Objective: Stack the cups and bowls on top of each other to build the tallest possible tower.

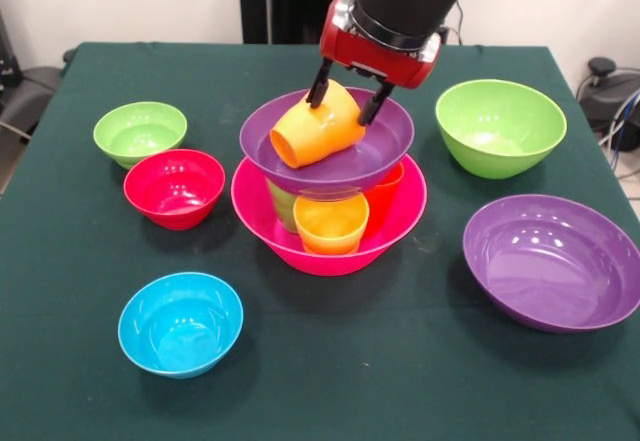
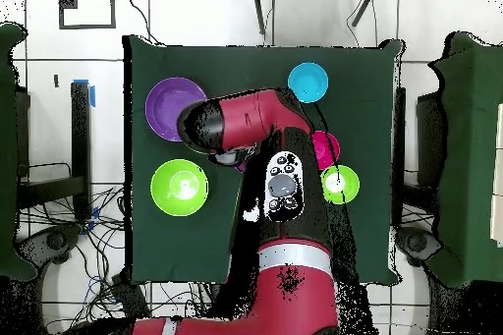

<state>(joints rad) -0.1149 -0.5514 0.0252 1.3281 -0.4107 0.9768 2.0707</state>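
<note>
Tower in progress: open gripper (image 1: pixel 347 101) is around a tilted yellow-orange cup (image 1: pixel 315 126) in the purple bowl (image 1: pixel 385 151), which three cups in the pink bowl (image 1: pixel 405 216) prop up for height.

Arm (image 1: pixel 405 1): black cylindrical wrist section w/ red band at very top. Below it a red boxy block w/ rounded corners, small silver plate on its side, thin dark trim along lower edge. Tool (image 1: pixel 347 101): two slim black fingers (image 1: pixel 320 86) sticking down from the red block, dark pads at tips. Overhead: arm (image 2: pixel 246 120) glossy red links w/ black rounded joint caps. Forearm carries a white-grey oval panel (image 2: pixel 283 182) w/ a round dark knob and small dark buttons. Base link wide, red, w/ black patches and a grey strip near the bottom.
</note>
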